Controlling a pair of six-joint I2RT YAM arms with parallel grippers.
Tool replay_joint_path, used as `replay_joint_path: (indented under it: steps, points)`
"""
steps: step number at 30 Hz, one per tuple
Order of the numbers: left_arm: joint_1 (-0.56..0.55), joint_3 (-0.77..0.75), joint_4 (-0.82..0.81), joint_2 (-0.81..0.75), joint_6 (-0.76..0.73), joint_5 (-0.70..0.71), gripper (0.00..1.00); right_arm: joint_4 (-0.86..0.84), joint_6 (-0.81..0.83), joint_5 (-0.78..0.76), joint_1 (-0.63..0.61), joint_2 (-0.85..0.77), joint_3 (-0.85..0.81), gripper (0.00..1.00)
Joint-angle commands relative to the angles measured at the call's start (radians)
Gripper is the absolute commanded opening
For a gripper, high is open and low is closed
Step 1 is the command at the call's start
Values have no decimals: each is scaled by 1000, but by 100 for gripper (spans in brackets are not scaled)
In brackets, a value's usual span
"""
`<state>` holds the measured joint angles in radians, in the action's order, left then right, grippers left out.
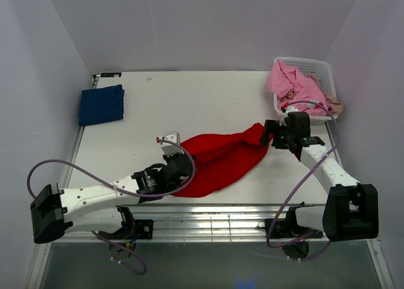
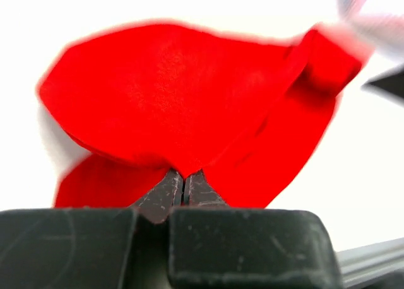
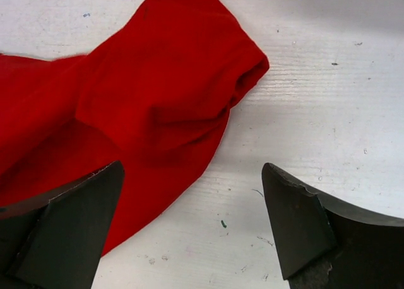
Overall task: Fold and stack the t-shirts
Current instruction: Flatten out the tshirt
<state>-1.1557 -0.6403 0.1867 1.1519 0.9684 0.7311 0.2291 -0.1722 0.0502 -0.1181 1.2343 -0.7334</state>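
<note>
Nearest the robot, the left gripper (image 2: 183, 187) has its fingers pressed tight together, pinching a fold of the red t-shirt (image 1: 221, 159) at the shirt's near-left end. That shirt is what matters here: it lies on the table (image 1: 189, 106) as a long diagonal, running from that pinch up to its far-right end, where a sleeve (image 3: 189, 68) sticks out. The right gripper (image 1: 276, 136) sits right at that end with its fingers spread wide and nothing in them. So each arm has its own end of the long axis, and the right one is obviously the nearer to the sleeve. My guess is that the next move depends on the sleeve being ahead and a bit left of the open gap rather than centred in it. The right wrist view shows this nicely: the cuff lies flat on the table and the cloth's edge runs under the left finger, with bare table only towards the right tip. The top view can't give you that, since the gripper body hides the cuff there. The left wrist view confirms the pinch but is blurry past the cloth. Further back, a folded navy t-shirt (image 1: 101, 105) sits far left, well apart. Far right is the basket (image 1: 315, 65), with a pink t-shirt (image 1: 287, 81) spilling over it.
</note>
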Motion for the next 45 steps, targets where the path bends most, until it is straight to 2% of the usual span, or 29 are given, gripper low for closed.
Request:
replay_joint_path:
  steps: [1,5,6,10,14,15,21,23,29,34,39,45]
  points:
    - [-2,-76,187,-130,-28,206,0,-60,16,62,0,-16,-1,96]
    - [8,-82,258,-169,-21,278,0,-89,7,132,-2,-19,12,96]
    - [11,-96,348,-164,15,296,0,-91,7,152,-2,-21,15,95]
    - [14,-108,477,-169,147,338,0,-115,4,198,-2,-21,35,91]
    - [14,-110,649,-170,413,381,0,-152,-9,296,-3,-21,51,87]
    - [14,-108,687,-172,435,393,0,-178,-13,318,-3,-22,54,85]
    - [14,-137,680,-192,415,438,0,-217,-24,447,-35,-29,37,71]
    - [14,-163,677,-172,398,444,0,-217,-24,451,-86,-24,34,68]
    - [14,-179,672,-127,389,423,0,-278,-20,301,-267,60,9,60]
    - [14,-164,672,-144,389,409,0,-260,-27,182,-290,168,-34,56]
    - [14,-147,669,-179,382,409,0,-272,-21,10,-301,146,-9,58]
    - [14,-142,665,-189,382,401,0,-275,-6,-87,-305,136,-18,59]
